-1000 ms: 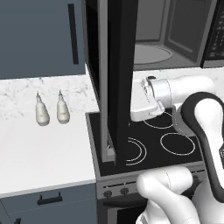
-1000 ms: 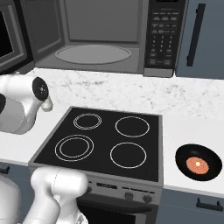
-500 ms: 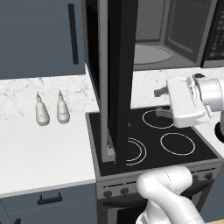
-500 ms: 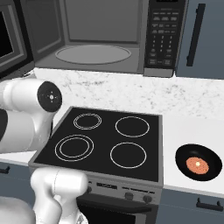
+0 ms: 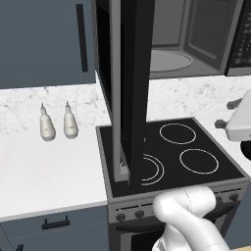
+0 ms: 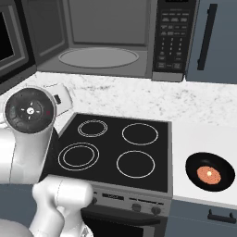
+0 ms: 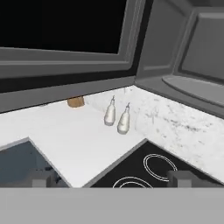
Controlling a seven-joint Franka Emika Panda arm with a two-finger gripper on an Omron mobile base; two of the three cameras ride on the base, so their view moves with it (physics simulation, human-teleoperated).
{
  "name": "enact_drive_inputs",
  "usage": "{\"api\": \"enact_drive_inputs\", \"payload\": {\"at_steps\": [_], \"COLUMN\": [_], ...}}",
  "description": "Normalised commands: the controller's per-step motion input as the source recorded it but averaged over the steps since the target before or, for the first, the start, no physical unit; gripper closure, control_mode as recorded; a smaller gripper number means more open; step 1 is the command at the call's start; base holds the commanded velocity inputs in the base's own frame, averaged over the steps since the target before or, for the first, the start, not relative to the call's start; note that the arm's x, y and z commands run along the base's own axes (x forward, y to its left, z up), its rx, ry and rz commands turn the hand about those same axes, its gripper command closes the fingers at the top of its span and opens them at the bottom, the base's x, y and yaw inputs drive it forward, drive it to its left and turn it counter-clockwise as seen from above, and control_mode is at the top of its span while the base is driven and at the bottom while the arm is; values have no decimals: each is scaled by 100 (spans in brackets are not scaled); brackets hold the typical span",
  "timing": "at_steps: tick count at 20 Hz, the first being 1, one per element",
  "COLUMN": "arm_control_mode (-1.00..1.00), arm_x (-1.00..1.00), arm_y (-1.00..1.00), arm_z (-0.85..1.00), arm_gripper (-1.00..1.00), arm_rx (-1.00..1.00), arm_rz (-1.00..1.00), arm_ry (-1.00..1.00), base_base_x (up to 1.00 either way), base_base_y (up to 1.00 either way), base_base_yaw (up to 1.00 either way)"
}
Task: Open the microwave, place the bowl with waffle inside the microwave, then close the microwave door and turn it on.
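While the microwave door (image 5: 131, 88) stands open, the bowl (image 6: 210, 171) seemingly holds waffle.

Speckled white marble backsplash (image 6: 125, 95), glossy black glass cooktop (image 6: 115, 150), matt grey microwave (image 6: 106, 37) cavity.

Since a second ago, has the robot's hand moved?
Yes. In the left base view the gripper has swung right across the cooktop, away from the open microwave door.
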Motion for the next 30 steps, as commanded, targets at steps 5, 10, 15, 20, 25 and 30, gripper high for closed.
{"api": "enact_drive_inputs", "payload": {"at_steps": [5,10,15,20,25,30], "arm_control_mode": [-100,-100,-100,-100,-100,-100], "arm_x": [0,0,0,0,3,38], "arm_y": [-100,-100,-100,-100,-88,-28], "arm_z": [-28,-48,-76,-74,-10,-7], "arm_gripper": [-100,-100,-100,-100,-100,-100], "arm_rx": [-31,-39,-44,-36,1,19], "arm_rz": [-53,-51,-26,-10,-14,-11], "arm_ry": [7,6,5,14,25,28], "base_base_x": [0,0,0,0,0,0], "base_base_y": [0,0,0,0,0,0], "base_base_yaw": [0,0,0,0,0,0]}}
